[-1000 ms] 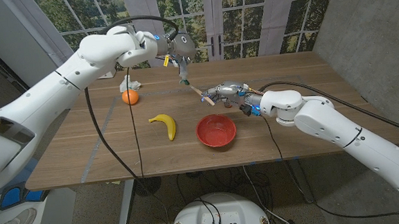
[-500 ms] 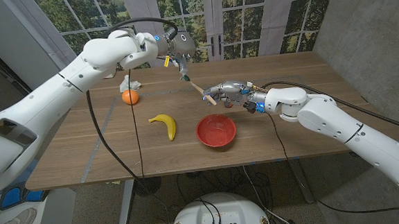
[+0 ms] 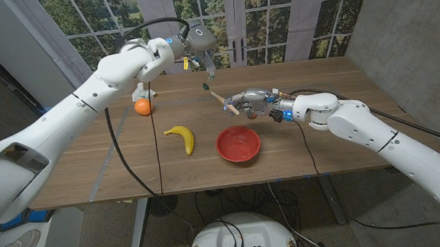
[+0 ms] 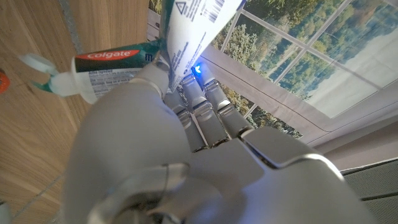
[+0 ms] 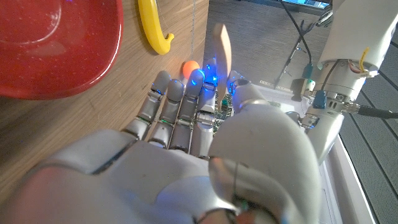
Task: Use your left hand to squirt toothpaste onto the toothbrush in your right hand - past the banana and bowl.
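Observation:
In the head view my left hand [image 3: 199,50] holds a toothpaste tube [image 3: 206,77] above the table's far side, nozzle pointing down. The left wrist view shows the same white and red tube [image 4: 106,65] with its pale green cap end [image 4: 38,65], gripped by my left hand [image 4: 180,143]. My right hand [image 3: 251,102] grips a wooden toothbrush [image 3: 221,99], whose tip points up-left, just below and left of the nozzle. The brush's wooden handle [image 5: 222,46] sticks out past my right hand [image 5: 186,149]. A yellow banana [image 3: 181,137] and a red bowl [image 3: 238,144] lie nearer the front.
An orange [image 3: 143,107] sits at the table's left, with a small white object [image 3: 138,91] behind it. The right wrist view shows the bowl [image 5: 56,43], the banana [image 5: 152,25] and the orange [image 5: 191,66]. Windows stand behind the wooden table [image 3: 335,132].
My left hand has lifted slightly and shifted right with the tube. My right forearm has risen a little, while the hand and brush stay nearly in place.

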Controlling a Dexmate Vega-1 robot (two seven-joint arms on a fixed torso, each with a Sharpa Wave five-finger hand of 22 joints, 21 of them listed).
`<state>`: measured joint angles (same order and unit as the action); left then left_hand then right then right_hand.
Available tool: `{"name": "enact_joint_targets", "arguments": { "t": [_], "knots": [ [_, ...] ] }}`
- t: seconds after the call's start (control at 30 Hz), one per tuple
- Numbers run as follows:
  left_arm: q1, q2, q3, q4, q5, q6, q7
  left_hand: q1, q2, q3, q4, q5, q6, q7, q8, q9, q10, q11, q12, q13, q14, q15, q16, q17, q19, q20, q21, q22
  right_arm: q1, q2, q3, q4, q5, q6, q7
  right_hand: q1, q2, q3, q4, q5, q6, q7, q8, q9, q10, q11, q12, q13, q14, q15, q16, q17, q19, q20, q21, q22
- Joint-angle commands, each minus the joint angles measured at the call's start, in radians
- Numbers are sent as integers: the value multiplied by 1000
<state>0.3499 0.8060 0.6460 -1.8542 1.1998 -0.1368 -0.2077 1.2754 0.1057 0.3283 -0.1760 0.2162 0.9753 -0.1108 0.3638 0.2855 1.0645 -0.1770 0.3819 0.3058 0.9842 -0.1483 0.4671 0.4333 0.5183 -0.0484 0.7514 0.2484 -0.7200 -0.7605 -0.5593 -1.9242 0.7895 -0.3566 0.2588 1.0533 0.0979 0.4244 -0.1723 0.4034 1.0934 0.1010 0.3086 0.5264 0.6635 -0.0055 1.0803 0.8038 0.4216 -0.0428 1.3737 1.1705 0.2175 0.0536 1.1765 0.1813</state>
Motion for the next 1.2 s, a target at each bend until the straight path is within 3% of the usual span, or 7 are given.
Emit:
{"name": "enact_joint_targets", "arguments": {
  "t": [0.03,0.27,0.43,0.73,1.2],
  "knots": [
    [54,0,-34,-31,-69,115,28,7,-7,0,3,5,-1,-5,6,5,29,-33,3,106,5,-96,-5,4,-7,-112,9,2,37,14,-11,44,26,-36,36,12,18,3,2,6,8,-1,0,5,-1,-4,6,1,-3,-85,3,1,9,-3,8,3],
    [99,-13,-57,-51,-97,209,45,7,-7,0,3,6,-5,-3,5,4,29,-33,1,110,4,-96,-7,9,-10,-111,17,1,37,23,-8,58,32,-41,24,11,18,1,3,7,11,-1,-3,2,-1,-3,7,1,-2,-86,4,-2,9,-2,9,3],
    [140,-31,-79,-57,-149,273,80,7,-8,0,3,7,-5,-4,5,4,28,-33,-2,112,3,-96,-9,11,-13,-110,22,0,68,25,-18,80,32,-74,34,11,18,1,3,7,11,-2,-4,3,-4,-7,6,0,-2,-87,5,-1,9,-1,9,3],
    [184,-29,-89,-62,-195,341,138,7,-9,-1,3,9,-7,-3,4,3,26,-32,-6,113,2,-96,-11,15,-15,-109,31,-1,80,39,-15,114,45,-98,24,9,20,1,4,8,8,-3,-7,4,-4,-8,6,-2,-3,-87,5,-1,9,-1,10,3],
    [267,-89,-153,-97,-415,503,194,3,-9,-3,5,11,-6,4,4,0,26,-32,-15,113,1,-96,-16,23,-20,-106,48,-5,51,33,11,99,67,-104,-20,9,20,1,4,10,9,-3,-13,4,-8,-9,5,-4,-5,-87,4,-3,8,1,11,3]
  ]
}}
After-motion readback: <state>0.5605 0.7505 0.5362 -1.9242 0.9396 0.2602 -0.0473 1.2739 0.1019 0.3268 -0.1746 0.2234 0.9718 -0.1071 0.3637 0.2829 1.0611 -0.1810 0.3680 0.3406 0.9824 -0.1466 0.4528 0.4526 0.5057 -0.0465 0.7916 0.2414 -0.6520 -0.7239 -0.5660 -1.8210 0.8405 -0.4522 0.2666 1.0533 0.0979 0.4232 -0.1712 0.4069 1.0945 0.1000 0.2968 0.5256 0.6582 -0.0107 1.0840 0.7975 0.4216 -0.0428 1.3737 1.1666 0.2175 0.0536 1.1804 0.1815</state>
